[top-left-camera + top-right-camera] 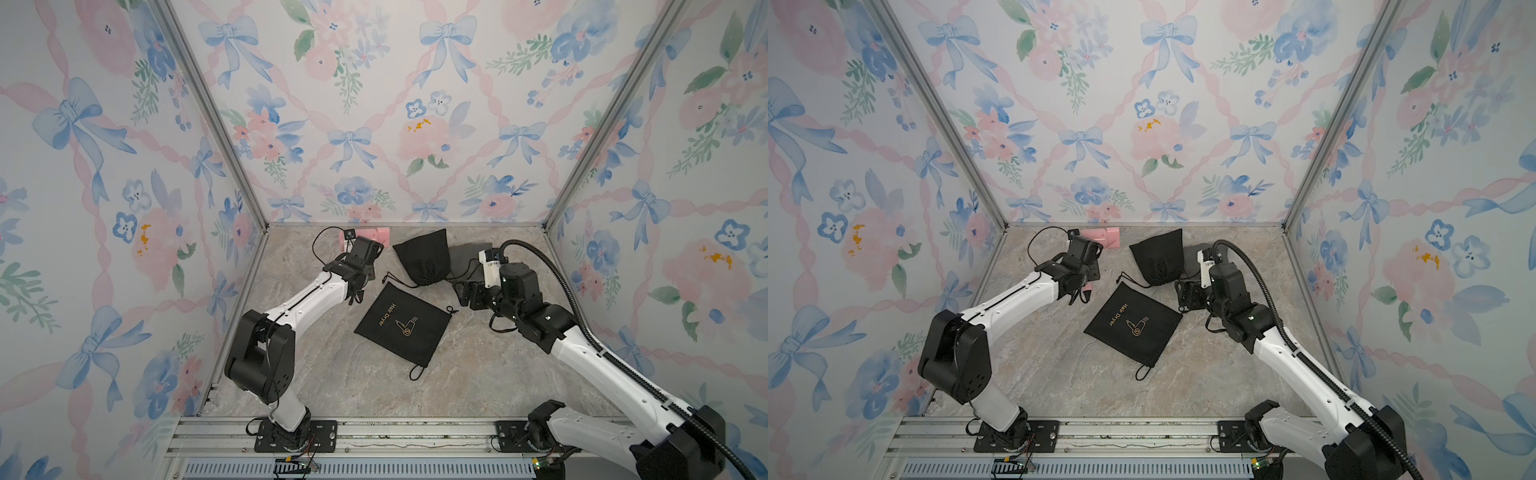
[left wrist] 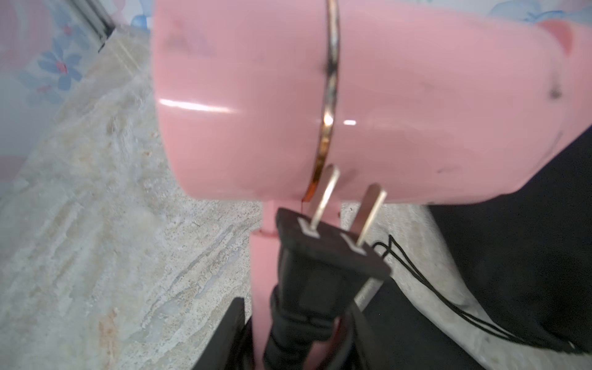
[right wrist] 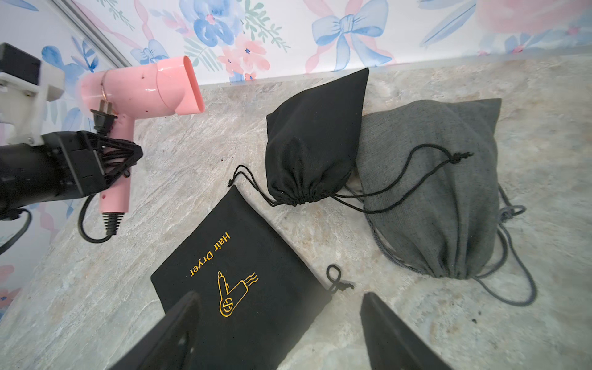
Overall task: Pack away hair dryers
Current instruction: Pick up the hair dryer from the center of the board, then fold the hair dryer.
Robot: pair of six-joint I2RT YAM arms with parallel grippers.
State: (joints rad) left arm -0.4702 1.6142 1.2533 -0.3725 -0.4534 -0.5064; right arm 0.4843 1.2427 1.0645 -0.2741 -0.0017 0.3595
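now the left gripper [image 3: 123, 158] squeezed the pink hair dryer [image 3: 141, 93] by its thin handle, so the fat end stuck out past the jaws, free to go in first. the right gripper [image 3: 280, 301] stood open over the flat black pouch [image 3: 243, 256], maybe to hold it.

We read "Hair Dryer" in gold on the flat black pouch [image 3: 256, 243], just ahead of the right gripper [image 3: 280, 296]; a gold dryer emblem [image 3: 232, 296] lies between its fingers [image 3: 179, 323]; both top views [image 1: 405, 328] [image 1: 1133, 328] show the same words.
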